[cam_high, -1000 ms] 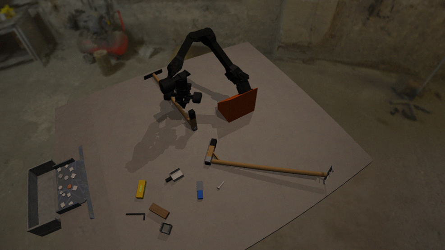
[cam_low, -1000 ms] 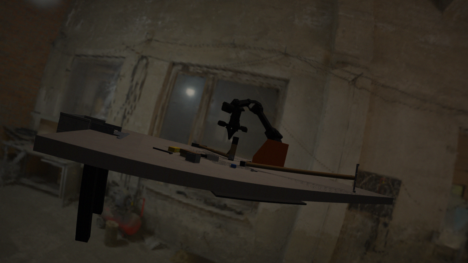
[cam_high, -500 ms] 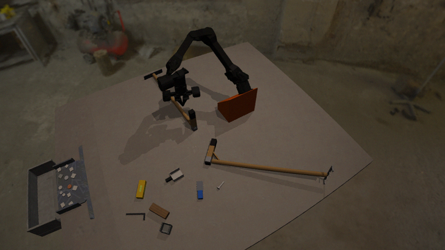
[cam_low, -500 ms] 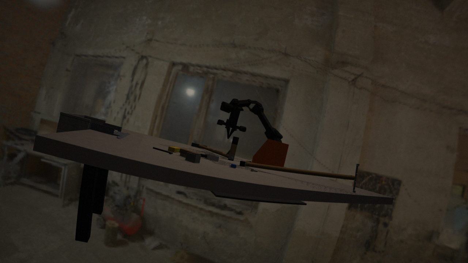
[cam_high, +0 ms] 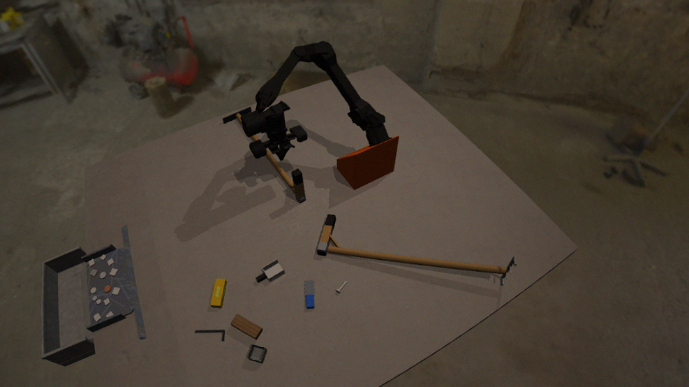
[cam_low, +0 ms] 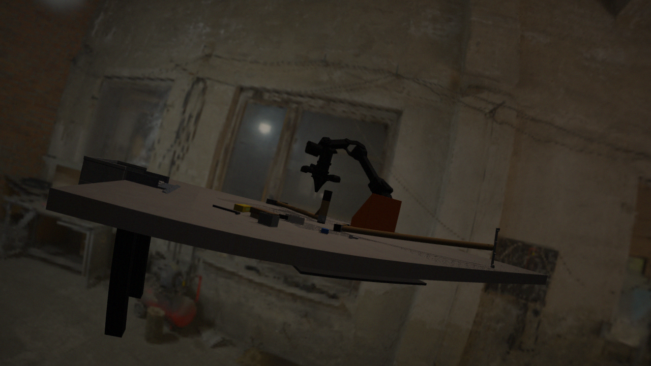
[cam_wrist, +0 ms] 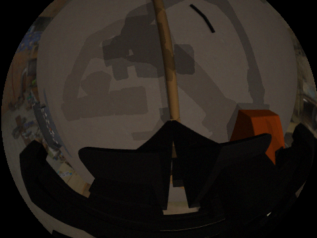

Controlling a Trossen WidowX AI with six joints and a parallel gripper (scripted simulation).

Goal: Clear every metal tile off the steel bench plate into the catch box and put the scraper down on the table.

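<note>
"Hovering over the long scraper (cam_high: 279,168) (cam_low: 298,209) (cam_wrist: 168,59), is that gripper (cam_high: 281,156) (cam_low: 317,190) (cam_wrist: 171,124) holding anything?"

"Nah, fingers pinched shut, nothing in them lol. Scraper's lying upper-middle of the top view. Tiles (cam_high: 113,272) (cam_low: 160,183) (cam_wrist: 49,127) are all over the plate (cam_high: 128,289) (cam_low: 170,187) (cam_wrist: 57,136) lower left, right beside the catch box (cam_high: 47,298) (cam_low: 102,171) (cam_wrist: 42,127)."

The table (cam_high: 421,205) (cam_low: 150,209) bears small things — yellow block (cam_high: 218,292) (cam_low: 242,208), wooden block (cam_high: 247,326), blue-ended piece (cam_high: 309,294).

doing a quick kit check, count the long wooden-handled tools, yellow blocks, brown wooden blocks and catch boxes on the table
Long wooden-handled tools: 2
Yellow blocks: 1
Brown wooden blocks: 1
Catch boxes: 1
Total: 5
</note>
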